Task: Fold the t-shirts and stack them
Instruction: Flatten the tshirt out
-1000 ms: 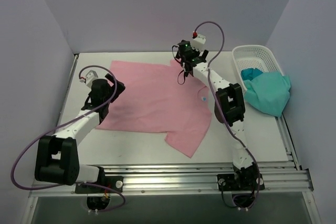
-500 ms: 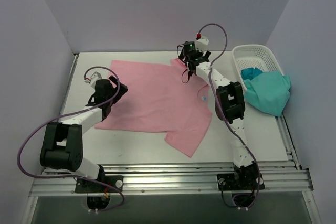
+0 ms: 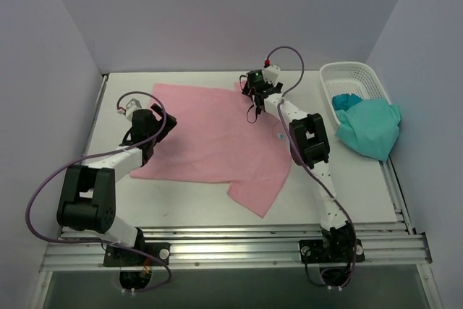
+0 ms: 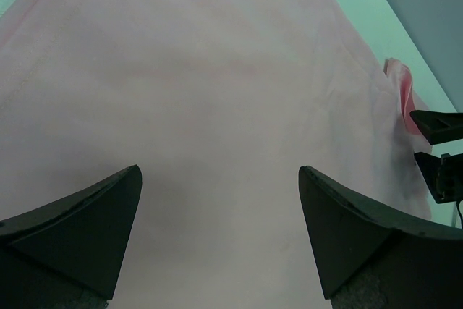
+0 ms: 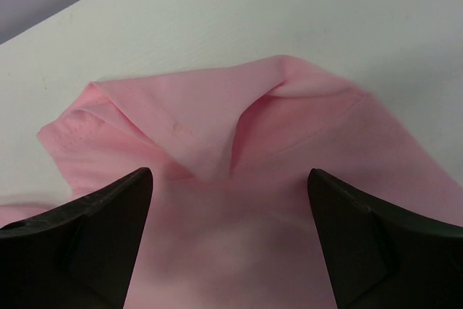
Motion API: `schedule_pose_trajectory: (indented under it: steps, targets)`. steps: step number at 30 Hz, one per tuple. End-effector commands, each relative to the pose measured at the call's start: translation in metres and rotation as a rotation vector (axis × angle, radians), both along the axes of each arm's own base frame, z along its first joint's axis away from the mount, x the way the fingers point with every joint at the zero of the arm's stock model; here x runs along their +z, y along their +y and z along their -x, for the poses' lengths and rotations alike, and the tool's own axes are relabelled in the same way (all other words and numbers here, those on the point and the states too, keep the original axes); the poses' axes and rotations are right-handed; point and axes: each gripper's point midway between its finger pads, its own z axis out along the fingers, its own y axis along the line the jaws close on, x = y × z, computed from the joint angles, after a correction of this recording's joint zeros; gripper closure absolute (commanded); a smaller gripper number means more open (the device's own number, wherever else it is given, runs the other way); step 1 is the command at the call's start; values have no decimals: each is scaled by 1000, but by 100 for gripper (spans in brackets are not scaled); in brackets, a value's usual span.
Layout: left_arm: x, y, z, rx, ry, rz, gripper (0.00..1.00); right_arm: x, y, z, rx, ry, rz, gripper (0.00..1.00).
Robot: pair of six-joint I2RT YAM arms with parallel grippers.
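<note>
pink t-shirt (image 3: 217, 142) flat mid-table, nothing gripped yet
right gripper (image 5: 231, 179) wide open, folded-up far sleeve (image 5: 210, 128) right under its jaws; left gripper (image 4: 221, 179) open, empty, over the left edge (teal t-shirt (image 3: 369, 128) draped on basket (image 3: 347, 69), right).

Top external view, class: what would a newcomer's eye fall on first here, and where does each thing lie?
A large light pink t-shirt lies spread flat across the middle of the table. The left gripper hangs open over its left part, and the right gripper hangs open at its far edge, where the cloth is folded over. At the right, a teal-green t-shirt spills out of the near end of a white basket.
</note>
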Motion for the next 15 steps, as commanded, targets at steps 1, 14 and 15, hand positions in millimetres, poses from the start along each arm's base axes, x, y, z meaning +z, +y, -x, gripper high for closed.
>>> schedule_pose_trajectory:
  steps: [1, 14, 15]
  targets:
    - [21, -5, -18, -17, -77, 11, 1, 36, 10, -18, 2, -102, -37, 17]
    - [11, -6, -23, -20, -59, 4, 1, 36, 10, -31, -9, -134, -52, 22]
    - [11, -6, -23, -18, -60, 3, 1, 35, 11, -31, -6, -132, -55, 22]
